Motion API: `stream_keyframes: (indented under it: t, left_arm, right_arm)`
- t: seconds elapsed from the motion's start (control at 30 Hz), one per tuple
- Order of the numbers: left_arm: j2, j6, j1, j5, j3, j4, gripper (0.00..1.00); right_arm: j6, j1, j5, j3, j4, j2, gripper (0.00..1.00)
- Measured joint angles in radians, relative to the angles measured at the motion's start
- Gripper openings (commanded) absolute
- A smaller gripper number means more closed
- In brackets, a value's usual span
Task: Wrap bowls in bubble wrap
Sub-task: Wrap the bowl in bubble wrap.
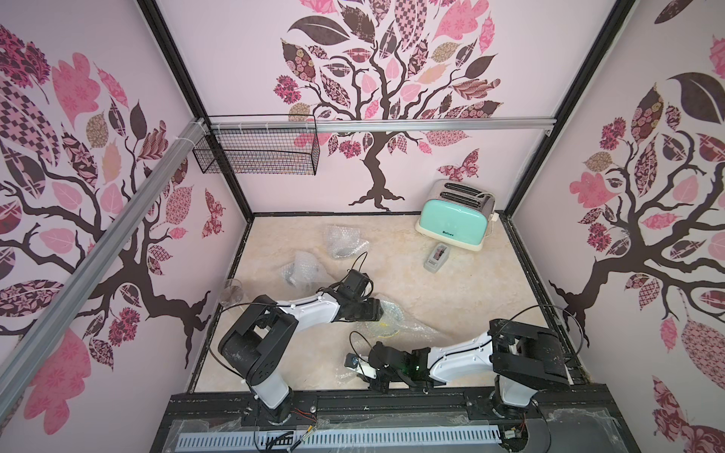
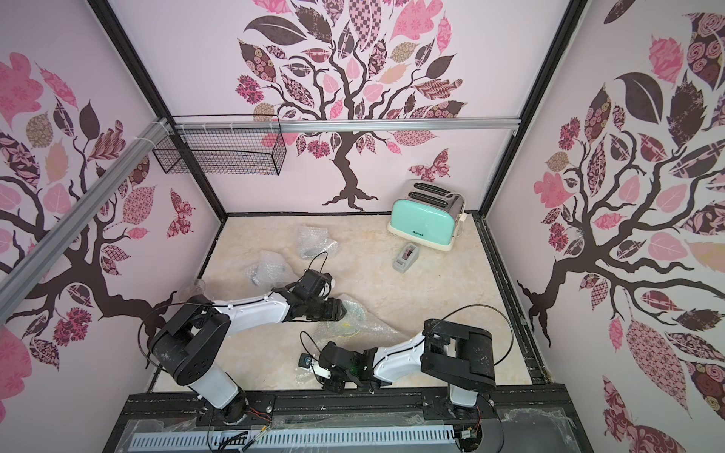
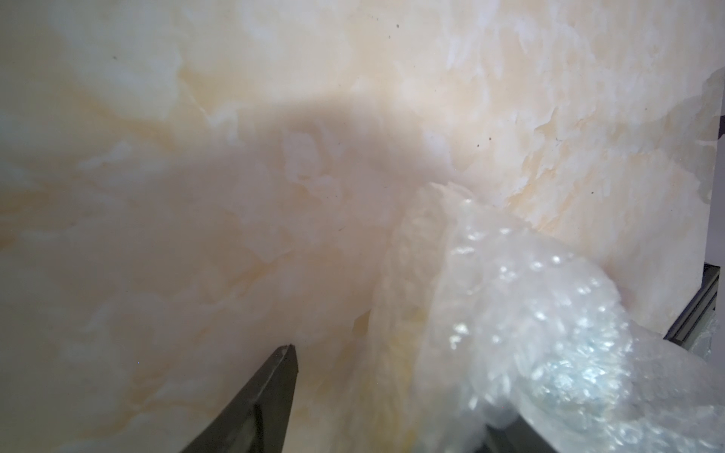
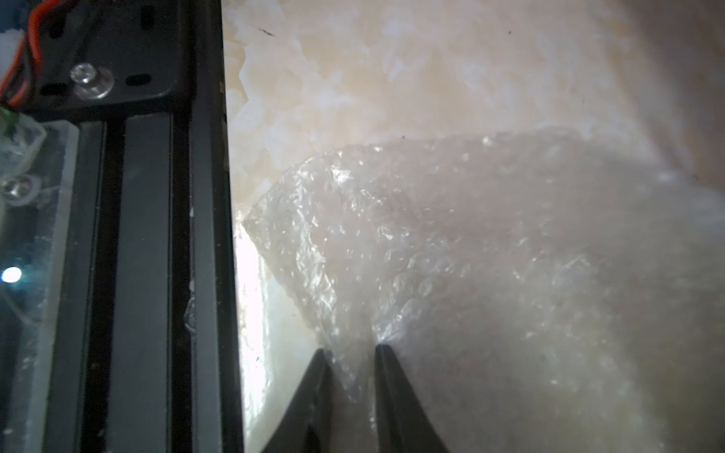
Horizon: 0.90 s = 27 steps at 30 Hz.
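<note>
One bowl (image 1: 386, 327) with a yellow centre lies mid-table under a clear bubble wrap sheet (image 1: 421, 328), seen in both top views (image 2: 345, 326). My left gripper (image 1: 377, 309) hovers at the bowl's far-left edge. In the left wrist view its jaws (image 3: 392, 392) stand wide apart, with wrap (image 3: 510, 313) draped over one finger and bare table beside the other. My right gripper (image 1: 374, 382) is low by the front rail. In the right wrist view it (image 4: 349, 349) is closing on a corner of the bubble wrap (image 4: 412, 255). Two crumpled wrap bundles (image 1: 345, 241) (image 1: 302, 270) lie further back.
A clear glass (image 1: 231, 294) stands at the left wall. A mint toaster (image 1: 455, 215) and a grey tape dispenser (image 1: 437, 257) sit at the back right. A wire basket (image 1: 259, 151) hangs on the back wall. The black front rail (image 4: 149, 274) runs right beside the right gripper.
</note>
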Motion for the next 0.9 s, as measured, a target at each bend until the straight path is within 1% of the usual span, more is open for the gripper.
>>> stream_keyframes:
  t: [0.1, 0.27, 0.43, 0.53, 0.73, 0.9]
  left_arm:
    - [0.000, 0.000, 0.002, 0.004, -0.001, 0.001, 0.65]
    - [-0.002, 0.000, 0.009, 0.016, -0.008, 0.011, 0.64]
    - [-0.003, 0.002, 0.013, 0.021, -0.013, 0.015, 0.61]
    - [-0.006, 0.003, 0.016, 0.026, -0.020, 0.023, 0.60]
    - [-0.007, 0.004, 0.019, 0.031, -0.026, 0.029, 0.58]
    - [-0.008, 0.004, 0.020, 0.030, -0.027, 0.033, 0.56]
  right_arm:
    - [0.013, -0.002, 0.006, -0.010, -0.005, -0.035, 0.07]
    - [0.047, -0.059, -0.019, -0.051, -0.005, -0.187, 0.00]
    - [0.113, -0.226, -0.058, -0.137, 0.038, -0.360, 0.00]
    - [0.166, -0.314, -0.053, -0.184, 0.061, -0.416, 0.00]
    - [0.246, -0.380, -0.003, -0.204, 0.066, -0.434, 0.00]
    - [0.309, -0.396, 0.062, -0.203, 0.066, -0.412, 0.00]
